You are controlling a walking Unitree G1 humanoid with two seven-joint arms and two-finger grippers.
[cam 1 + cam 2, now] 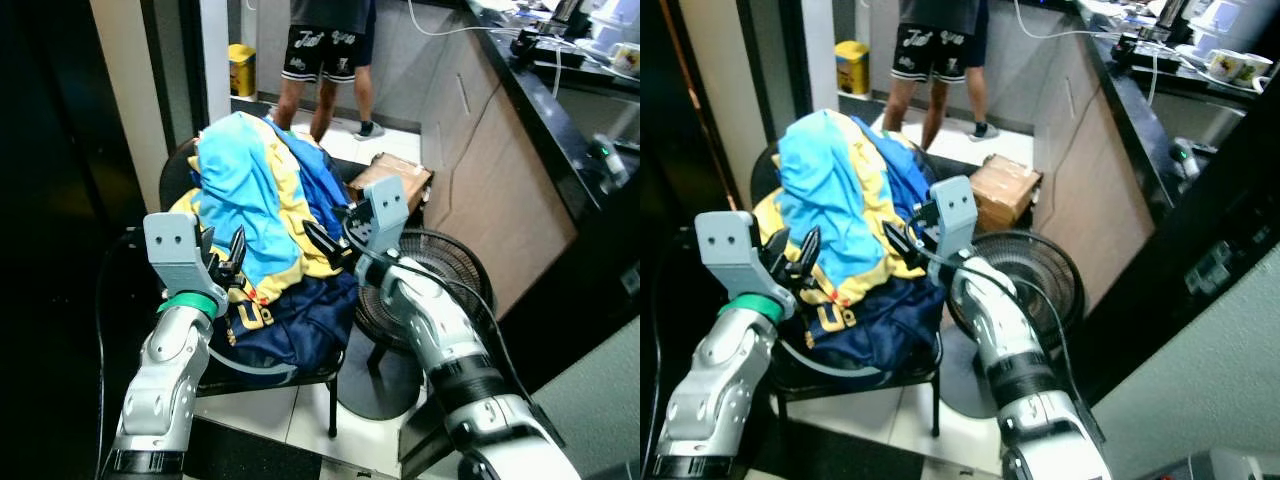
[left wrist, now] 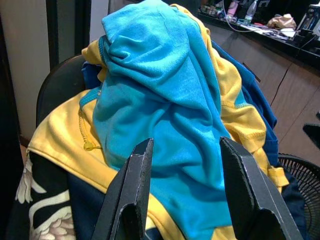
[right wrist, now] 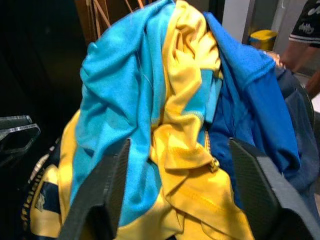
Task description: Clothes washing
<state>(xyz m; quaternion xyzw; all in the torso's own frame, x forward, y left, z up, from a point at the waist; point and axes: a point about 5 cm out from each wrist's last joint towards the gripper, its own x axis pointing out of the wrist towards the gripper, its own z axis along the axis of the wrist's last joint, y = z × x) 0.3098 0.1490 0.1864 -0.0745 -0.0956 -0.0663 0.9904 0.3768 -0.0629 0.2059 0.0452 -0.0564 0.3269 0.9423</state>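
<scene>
A heap of clothes (image 1: 258, 205) lies piled on a black chair (image 1: 176, 170): a light blue garment (image 2: 165, 115) on top, yellow fabric (image 3: 187, 145) under it, a dark blue piece (image 3: 255, 95) to the right and a navy garment (image 1: 290, 320) at the bottom. My left gripper (image 1: 222, 255) stands open at the pile's left side, its fingers (image 2: 130, 200) just short of the light blue cloth. At the pile's right side my right gripper (image 1: 330, 238) is open too, fingers (image 3: 107, 185) spread before the yellow and blue cloth. Neither holds anything.
A floor fan (image 1: 440, 270) stands right of the chair, beside a wooden counter (image 1: 500, 150). A cardboard box (image 1: 390, 172) sits behind it. A person (image 1: 322, 50) in black shorts stands at the back, near a yellow bin (image 1: 241, 68). Dark wall to the left.
</scene>
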